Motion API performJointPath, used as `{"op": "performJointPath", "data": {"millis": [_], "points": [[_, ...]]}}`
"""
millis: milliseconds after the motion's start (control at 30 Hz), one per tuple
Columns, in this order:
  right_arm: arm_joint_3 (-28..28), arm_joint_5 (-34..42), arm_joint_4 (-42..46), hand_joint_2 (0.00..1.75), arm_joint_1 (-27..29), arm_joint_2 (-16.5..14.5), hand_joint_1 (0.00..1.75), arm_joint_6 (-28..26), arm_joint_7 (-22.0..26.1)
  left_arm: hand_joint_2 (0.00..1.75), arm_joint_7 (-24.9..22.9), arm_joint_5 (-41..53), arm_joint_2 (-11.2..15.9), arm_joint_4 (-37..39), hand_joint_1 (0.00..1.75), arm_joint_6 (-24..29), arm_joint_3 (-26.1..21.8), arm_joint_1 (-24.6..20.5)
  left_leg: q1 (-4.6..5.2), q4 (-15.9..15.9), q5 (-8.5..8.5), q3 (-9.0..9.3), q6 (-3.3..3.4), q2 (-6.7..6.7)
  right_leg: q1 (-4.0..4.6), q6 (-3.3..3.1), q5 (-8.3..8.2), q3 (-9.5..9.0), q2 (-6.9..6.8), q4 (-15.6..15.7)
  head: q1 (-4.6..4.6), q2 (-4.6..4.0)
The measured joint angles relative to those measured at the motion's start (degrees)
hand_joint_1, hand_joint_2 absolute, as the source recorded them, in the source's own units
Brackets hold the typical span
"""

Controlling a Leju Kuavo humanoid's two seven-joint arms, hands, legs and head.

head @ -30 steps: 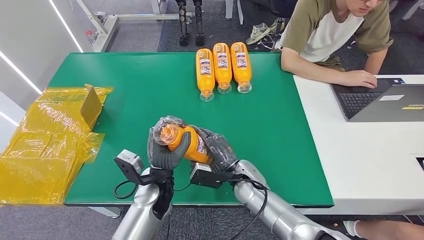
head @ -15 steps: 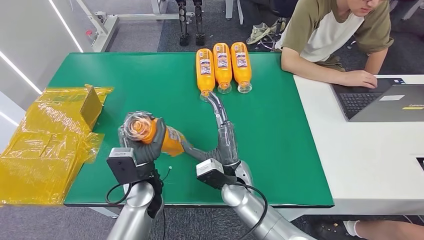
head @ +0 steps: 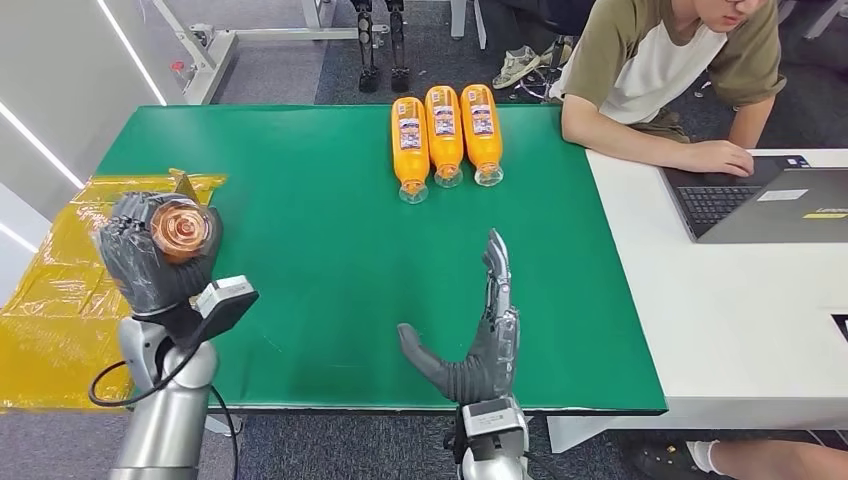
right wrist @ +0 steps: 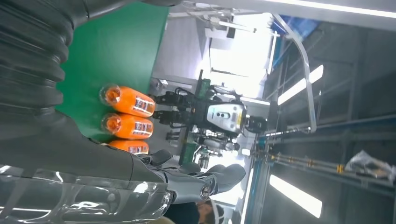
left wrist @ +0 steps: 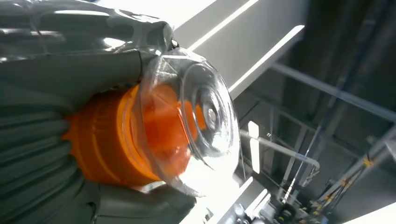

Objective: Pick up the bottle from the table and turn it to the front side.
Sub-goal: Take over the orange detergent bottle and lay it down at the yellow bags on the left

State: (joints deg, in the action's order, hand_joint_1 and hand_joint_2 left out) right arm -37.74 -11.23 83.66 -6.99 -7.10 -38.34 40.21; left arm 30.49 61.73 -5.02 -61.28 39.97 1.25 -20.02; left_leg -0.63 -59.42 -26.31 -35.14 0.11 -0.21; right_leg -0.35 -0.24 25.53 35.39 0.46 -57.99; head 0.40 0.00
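The left robot hand (head: 150, 262) grips the bottle (head: 181, 229), its fingers wrapped round the orange body, and holds it raised over the left edge of the green desk (head: 330, 230), above the yellow plastic sheeting (head: 60, 300). A second ago both robot hands met on the bottle near the front middle of the desk; the left one has since carried it off to the left alone. The bottle's clear end faces the head camera, so its label is hidden; the left wrist view shows the clear end (left wrist: 205, 116) and the orange body (left wrist: 107, 140), the rest covered by fingers. The right robot hand (head: 480, 340) has let go and stands upright at the front edge of the desk, fingers spread and straight, holding nothing. Three orange bottles (head: 445, 135) lie side by side at the far edge, unmoved. A person (head: 660, 70) sits at a laptop (head: 770, 200), the head cut off by the frame.
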Motion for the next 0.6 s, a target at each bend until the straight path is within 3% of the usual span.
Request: {"op": "performJointPath", "data": {"millis": [167, 400, 600], "points": [[0.98, 1.75, 5.19, 1.75, 2.16, 0.16, 0.00, 0.01, 0.01, 1.75, -6.94, 15.11, 4.36, 8.68, 1.75, -0.02, -4.18, -7.21, -0.01, 0.00, 0.06, 0.00, -0.04, -0.01, 0.01, -0.02, -0.02, -0.01, -0.02, -0.01, 0.03, 0.00], [1.85, 0.42, 9.82, 1.75, 3.41, 0.17, 0.00, 0.02, 0.01, 1.75, -13.90, 21.57, 8.30, 27.24, 1.75, -0.87, -4.02, -17.23, 0.01, -0.02, 0.07, 0.02, -0.05, 0.07, -0.01, -0.05, -0.06, 0.00, 0.08, -0.01, 0.03, 0.00], [2.45, -0.09, 11.63, 1.75, 4.20, 0.22, 0.00, 0.02, 0.01, 1.75, -19.39, 25.48, 9.72, 37.04, 1.75, -5.47, -1.38, -19.39, 0.01, -0.01, 0.03, -0.01, -0.07, 0.11, -0.01, -0.05, -0.04, 0.02, 0.13, 0.00, 0.03, 0.00]]}}
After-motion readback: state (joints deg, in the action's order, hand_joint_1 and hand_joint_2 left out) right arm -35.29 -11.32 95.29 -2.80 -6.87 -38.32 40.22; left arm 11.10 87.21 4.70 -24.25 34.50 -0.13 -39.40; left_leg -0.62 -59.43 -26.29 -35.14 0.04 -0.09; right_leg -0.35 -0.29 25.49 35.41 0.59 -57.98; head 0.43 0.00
